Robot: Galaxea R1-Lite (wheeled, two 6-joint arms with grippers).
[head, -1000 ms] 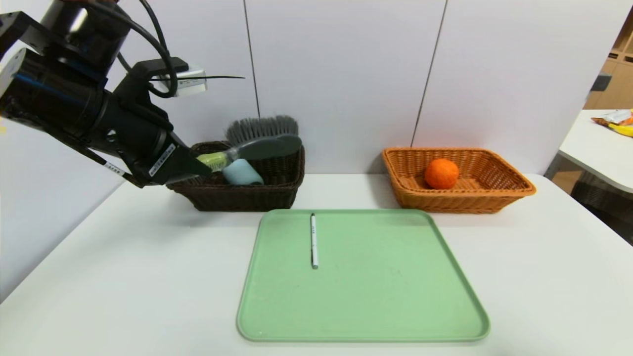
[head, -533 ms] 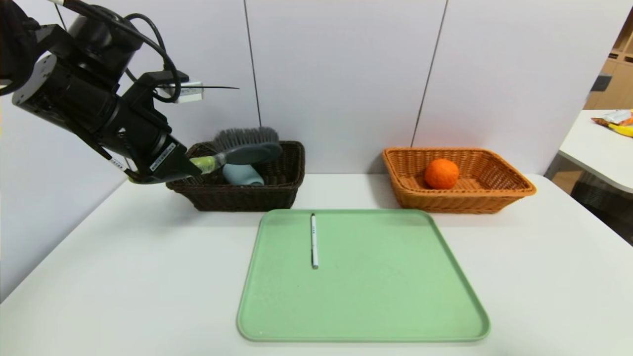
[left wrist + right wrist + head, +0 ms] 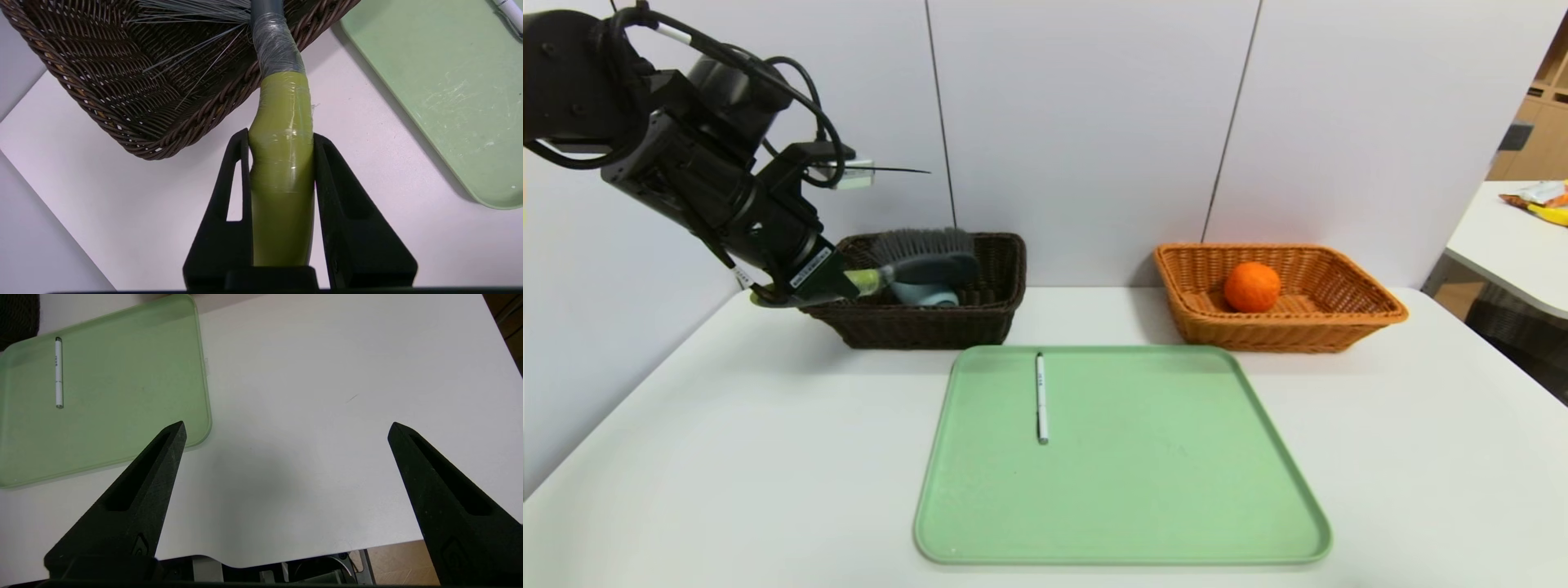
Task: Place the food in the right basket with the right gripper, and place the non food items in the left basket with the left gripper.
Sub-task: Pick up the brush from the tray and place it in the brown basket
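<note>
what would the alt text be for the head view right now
The left gripper, shut on the green handle of a grey brush, holds it over the dark brown basket, which also contains a pale blue item. An orange sits in the tan basket, and a white pen lies on the green tray.

In the left wrist view the brush (image 3: 282,163) head is cut off at twelve o'clock, and the pen (image 3: 508,12) shows only an end at two o'clock. In the head view the brush hides most of the pale blue object (image 3: 923,294) in the dark basket (image 3: 915,322). The printing on the pen is too small to read.
</note>
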